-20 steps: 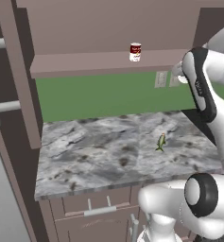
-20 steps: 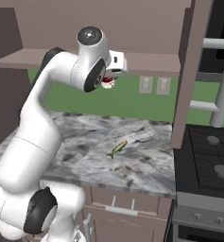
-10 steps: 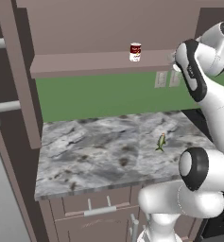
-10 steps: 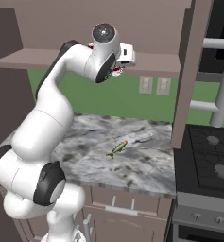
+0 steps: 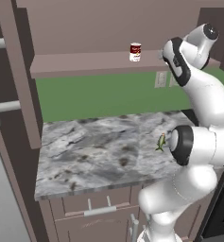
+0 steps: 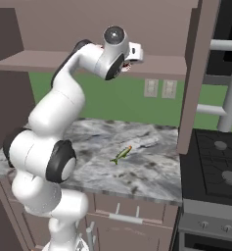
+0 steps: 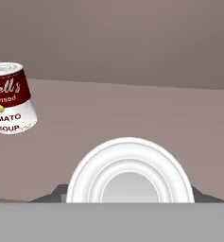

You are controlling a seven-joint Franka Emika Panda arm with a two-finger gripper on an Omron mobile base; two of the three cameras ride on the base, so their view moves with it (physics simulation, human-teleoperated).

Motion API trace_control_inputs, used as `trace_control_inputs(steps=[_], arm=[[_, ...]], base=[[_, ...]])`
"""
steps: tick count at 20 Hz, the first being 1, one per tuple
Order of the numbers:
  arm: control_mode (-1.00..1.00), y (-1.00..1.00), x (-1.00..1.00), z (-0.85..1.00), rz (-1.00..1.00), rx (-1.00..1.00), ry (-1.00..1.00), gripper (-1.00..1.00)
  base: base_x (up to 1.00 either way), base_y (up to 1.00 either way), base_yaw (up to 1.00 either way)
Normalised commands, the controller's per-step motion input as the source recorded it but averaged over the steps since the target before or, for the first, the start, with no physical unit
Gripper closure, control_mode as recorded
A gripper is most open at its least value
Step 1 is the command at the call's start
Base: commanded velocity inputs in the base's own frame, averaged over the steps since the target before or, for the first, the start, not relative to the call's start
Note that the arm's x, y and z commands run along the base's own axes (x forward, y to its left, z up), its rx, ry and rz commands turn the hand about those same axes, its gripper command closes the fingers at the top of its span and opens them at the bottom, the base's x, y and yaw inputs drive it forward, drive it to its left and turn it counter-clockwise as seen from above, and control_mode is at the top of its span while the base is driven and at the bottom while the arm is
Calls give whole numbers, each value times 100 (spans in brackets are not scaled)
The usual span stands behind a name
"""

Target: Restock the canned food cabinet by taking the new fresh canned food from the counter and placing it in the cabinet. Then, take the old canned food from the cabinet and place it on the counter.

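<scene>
Red-and-white tomato soup can [image 7: 10, 99] upright on flat mauve-brown cabinet shelf board [image 7: 132, 118], ahead-left of jaws. Round white can [image 7: 130, 172] between jaws; grip cannot be told.

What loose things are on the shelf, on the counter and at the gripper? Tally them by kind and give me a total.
Cans: 2, the soup can upright on the cabinet shelf and a second can seen end-on at the gripper
Green items: 1, a small green item lying on the counter
Total: 3
</scene>
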Motion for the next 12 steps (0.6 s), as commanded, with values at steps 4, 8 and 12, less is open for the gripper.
trace_control_inputs(steps=[4, 8, 12], arm=[[-100, 0, 76, 0, 0, 0, 0, 100], [-100, 0, 65, 0, 0, 0, 0, 100], [-100, 0, 56, -8, 0, 0, 0, -100]], base=[[0, 0, 0], [0, 0, 0], [0, 0, 0]])
